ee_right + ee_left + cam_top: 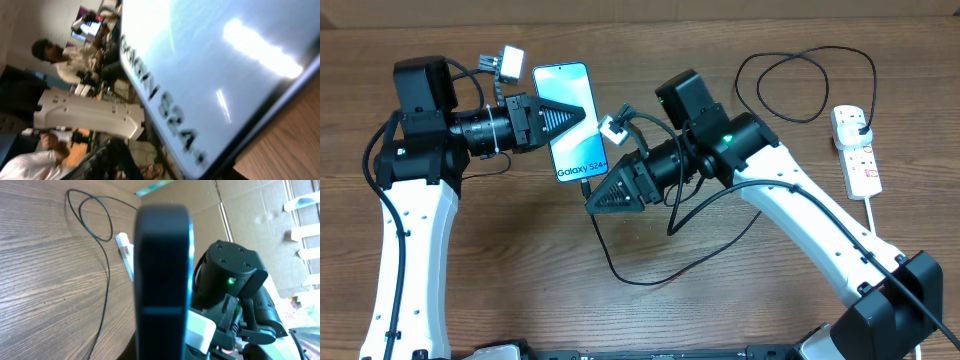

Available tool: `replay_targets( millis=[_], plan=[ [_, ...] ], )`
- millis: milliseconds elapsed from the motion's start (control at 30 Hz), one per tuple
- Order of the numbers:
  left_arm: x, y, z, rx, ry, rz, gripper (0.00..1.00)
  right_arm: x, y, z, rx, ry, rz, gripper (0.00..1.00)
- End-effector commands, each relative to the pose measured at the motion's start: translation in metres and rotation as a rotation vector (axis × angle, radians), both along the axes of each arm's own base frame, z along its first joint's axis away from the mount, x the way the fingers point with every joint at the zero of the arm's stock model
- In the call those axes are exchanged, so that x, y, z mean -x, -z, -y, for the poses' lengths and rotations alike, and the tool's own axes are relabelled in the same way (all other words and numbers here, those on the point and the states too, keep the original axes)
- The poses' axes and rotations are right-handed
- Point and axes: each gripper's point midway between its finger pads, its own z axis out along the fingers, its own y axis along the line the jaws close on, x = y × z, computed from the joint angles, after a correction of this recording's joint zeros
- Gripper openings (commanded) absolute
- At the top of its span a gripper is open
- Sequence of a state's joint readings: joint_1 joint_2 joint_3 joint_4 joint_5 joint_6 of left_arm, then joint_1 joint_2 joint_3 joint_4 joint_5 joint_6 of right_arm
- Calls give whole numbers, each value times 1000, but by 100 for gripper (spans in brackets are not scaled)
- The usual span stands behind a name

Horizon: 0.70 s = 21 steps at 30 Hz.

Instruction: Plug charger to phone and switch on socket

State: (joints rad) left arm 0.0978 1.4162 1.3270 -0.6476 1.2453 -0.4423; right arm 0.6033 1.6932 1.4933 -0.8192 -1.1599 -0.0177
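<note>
Left gripper (588,117) is gripping the phone (575,155), centre-left over the surface (520,260). Right gripper (590,203) is hovering at its lower end beside the charger (636,283); open or closed, cannot tell

You can see the charger's (640,283) connector at the lower end of the phone (560,82), beside the right gripper's fingers. The left gripper (588,118) covers the phone's middle. In your left wrist view the phone is a dark blur, cut off below and hiding part of the socket (125,250). In the right wrist view its blurred screen runs off the top and right edges.
</note>
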Motion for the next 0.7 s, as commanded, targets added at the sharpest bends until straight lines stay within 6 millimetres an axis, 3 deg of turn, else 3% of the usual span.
replay_targets(
  millis=[0, 467, 600, 667],
  plan=[
    [11, -19, 6, 35, 46, 42, 4, 0, -4, -2, -17, -7, 41, 45],
    [15, -28, 9, 83, 78, 23, 4, -6, -12, -7, -37, 15, 31, 33],
    [14, -38, 9, 103, 95, 54, 4, -12, -17, -9, -51, 36, 21, 16],
    [14, -38, 9, 104, 92, 50, 4, -11, -18, -9, -57, 30, 17, 13]
  ],
)
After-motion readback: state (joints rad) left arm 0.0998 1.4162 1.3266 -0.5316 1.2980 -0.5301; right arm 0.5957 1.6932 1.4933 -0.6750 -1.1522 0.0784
